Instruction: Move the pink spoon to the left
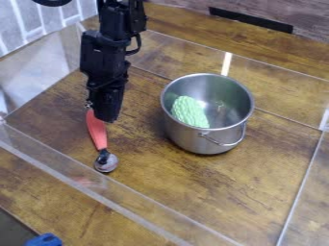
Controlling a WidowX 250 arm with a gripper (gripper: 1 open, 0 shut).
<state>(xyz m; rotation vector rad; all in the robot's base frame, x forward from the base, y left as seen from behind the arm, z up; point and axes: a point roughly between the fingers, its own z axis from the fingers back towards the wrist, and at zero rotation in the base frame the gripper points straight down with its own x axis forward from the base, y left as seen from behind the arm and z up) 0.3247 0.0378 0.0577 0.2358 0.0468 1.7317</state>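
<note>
So the pink spoon [98,136] lies on the wooden bench [193,192], a little way off the steel pot [206,111] on its left as the camera sees it, metal bowl end toward the camera and handle running away from it. The tool [102,112] is right at the far end of that handle, pointing nearly straight down, jaws pinched down narrow; looks like it has the handle tip, though the contact itself is hard to make out. Since the grip is at one end, I'd lift just enough to clear the wood and go slow, or the bowl end will swing or drag. Then carry it away from the pot, staying inside the clear wall [52,154] beyond.
</note>
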